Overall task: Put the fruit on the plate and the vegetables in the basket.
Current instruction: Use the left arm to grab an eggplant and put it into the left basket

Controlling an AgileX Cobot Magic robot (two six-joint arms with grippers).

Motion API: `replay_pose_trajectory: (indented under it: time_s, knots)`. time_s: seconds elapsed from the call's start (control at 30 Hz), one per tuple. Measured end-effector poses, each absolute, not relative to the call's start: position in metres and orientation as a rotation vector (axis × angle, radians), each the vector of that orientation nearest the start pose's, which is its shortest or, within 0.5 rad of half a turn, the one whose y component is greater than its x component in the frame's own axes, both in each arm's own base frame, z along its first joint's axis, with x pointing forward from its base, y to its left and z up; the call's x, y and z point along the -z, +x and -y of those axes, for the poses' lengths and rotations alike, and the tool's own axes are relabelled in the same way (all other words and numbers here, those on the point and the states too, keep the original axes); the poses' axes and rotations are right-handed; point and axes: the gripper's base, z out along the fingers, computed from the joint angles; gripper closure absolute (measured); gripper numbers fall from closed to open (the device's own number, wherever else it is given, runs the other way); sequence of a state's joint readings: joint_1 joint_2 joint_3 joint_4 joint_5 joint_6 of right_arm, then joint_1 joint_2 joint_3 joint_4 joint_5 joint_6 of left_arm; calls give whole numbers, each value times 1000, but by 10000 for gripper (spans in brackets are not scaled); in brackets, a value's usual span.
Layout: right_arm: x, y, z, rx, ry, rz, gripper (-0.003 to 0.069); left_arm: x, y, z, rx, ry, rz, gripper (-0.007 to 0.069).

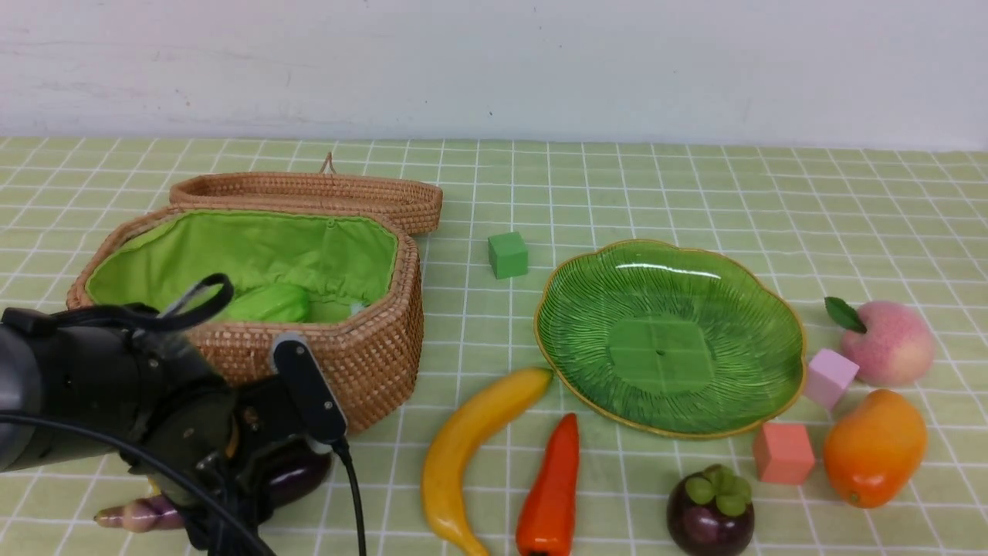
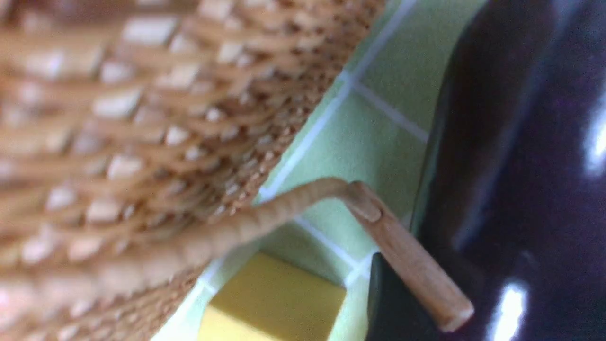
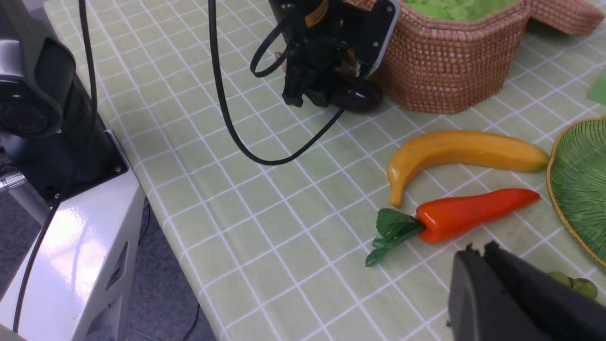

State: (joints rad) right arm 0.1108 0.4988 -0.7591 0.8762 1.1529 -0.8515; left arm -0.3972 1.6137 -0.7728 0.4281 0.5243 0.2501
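Eggplant lay on the surface just in front of the basket, its stalk end pointing to the robot's left, under the left arm. We judged it light, stiff and very glossy, so probably slippery. The thick middle of the body, taken across its width, seemed a safer hold than the tapering stalk. The left fingers hung right at it, but we could not tell whether they gripped it. The right fingers were pressed together, holding nothing, high above the table.
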Motion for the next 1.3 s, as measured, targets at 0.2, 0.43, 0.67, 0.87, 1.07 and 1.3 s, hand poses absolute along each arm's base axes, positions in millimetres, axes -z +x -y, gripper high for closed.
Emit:
replay_pose_trajectory:
  time_s: [0.2, 0.43, 0.67, 0.87, 1.07, 1.3]
  knots:
    - [-361, 45, -69, -662, -912, -1838, 638, -201, 237, 98, -350, 1329, -2456, 246]
    - [-367, 52, -66, -610, -828, -1789, 638, -248, 203, 92, -314, 1250, -2406, 246]
    - [-384, 63, -62, -575, -644, -1642, 638, -298, 196, 87, -303, 1138, -2277, 246]
    - [-392, 63, -64, -591, -644, -1541, 638, -333, 226, 97, -406, 1124, -2141, 246]
    - [-393, 62, -65, -604, -653, -1527, 636, -323, 279, 112, -508, 1164, -2132, 246]
    - [-392, 61, -66, -616, -674, -1534, 635, -302, 333, 100, -587, 1142, -2197, 246]
